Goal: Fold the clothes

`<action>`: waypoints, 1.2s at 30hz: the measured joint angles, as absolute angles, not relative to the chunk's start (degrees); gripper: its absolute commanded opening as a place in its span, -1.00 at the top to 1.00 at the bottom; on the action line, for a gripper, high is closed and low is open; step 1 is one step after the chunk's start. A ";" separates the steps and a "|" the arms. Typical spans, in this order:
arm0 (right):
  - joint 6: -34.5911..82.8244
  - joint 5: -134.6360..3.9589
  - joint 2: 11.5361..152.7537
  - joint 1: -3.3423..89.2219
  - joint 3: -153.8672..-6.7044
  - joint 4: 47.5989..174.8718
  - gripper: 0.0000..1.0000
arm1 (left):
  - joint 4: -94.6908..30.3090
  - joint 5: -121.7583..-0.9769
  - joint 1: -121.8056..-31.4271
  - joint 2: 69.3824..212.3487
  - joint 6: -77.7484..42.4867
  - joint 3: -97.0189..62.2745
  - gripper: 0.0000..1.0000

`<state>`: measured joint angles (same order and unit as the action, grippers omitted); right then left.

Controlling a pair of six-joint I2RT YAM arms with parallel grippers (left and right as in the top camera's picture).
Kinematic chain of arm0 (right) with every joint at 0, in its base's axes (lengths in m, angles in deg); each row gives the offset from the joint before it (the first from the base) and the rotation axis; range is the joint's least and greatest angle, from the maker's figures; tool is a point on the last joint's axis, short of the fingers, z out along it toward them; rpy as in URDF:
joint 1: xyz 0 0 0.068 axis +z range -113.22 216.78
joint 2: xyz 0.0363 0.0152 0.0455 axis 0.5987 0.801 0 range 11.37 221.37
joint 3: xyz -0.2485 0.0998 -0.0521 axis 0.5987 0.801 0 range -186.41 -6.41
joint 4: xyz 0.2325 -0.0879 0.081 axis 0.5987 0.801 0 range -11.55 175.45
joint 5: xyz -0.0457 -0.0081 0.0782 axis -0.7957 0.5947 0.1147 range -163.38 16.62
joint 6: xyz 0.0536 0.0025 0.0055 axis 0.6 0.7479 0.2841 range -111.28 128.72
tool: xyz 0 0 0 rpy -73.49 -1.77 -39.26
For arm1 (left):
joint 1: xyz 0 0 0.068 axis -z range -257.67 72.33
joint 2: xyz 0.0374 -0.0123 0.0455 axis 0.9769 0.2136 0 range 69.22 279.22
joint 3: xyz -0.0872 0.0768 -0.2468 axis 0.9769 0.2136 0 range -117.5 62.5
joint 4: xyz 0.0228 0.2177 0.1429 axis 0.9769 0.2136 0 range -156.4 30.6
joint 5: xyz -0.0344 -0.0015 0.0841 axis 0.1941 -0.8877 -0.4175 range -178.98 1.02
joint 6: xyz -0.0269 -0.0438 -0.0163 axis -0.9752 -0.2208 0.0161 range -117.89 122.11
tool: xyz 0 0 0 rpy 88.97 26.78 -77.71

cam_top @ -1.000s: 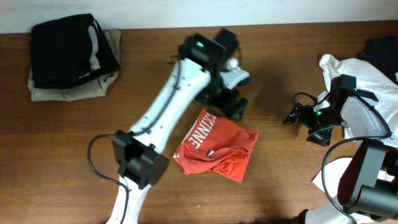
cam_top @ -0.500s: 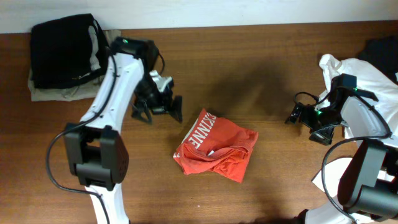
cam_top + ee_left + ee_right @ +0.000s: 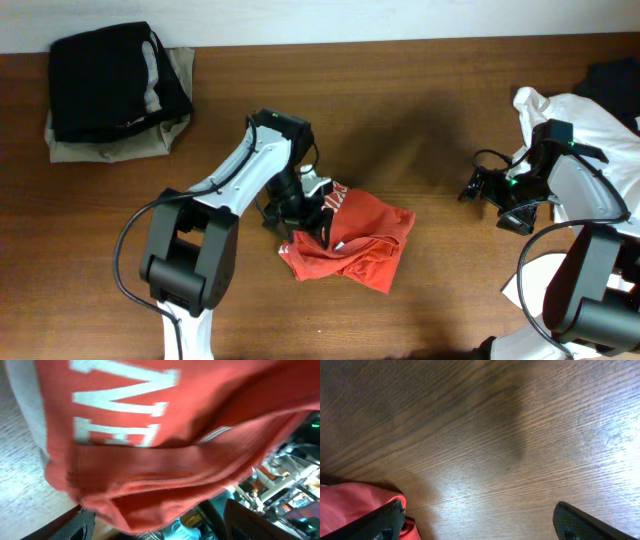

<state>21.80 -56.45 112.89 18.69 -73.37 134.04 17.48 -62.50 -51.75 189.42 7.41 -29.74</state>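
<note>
Overhead is showing the brown bench (image 3: 430, 300) carrying a crumpled orange-red T-shirt (image 3: 360, 245) near its middle, with the left tool (image 3: 310, 215) sitting at the shirt's left edge and the right tool (image 3: 470, 188) hanging well apart from it, beside a white heap (image 3: 570, 110). Being light, limp cotton, the shirt is likely going to sag and bunch, so a hem or shoulder seam is looking like the best hold. Left wrist is revealing what overhead is hiding: jaws spread wide, with only the cloth's lower edge reaching the gap and its white lettering (image 3: 125, 395) well above. Right wrist is showing wide jaws over bare wood.
</note>
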 measured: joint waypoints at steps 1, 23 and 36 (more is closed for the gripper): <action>21.76 -56.45 112.89 18.69 -73.37 134.09 -0.97 | 16.17 -63.44 -51.78 189.42 7.19 -28.08 -0.64; 21.80 -56.45 112.89 18.69 -73.37 134.41 -0.97 | 14.38 -71.20 -51.30 186.36 2.38 -27.03 0.99; 21.80 -56.45 112.89 18.69 -73.37 134.39 -0.98 | 21.74 -62.99 -30.36 180.33 3.19 -26.99 0.75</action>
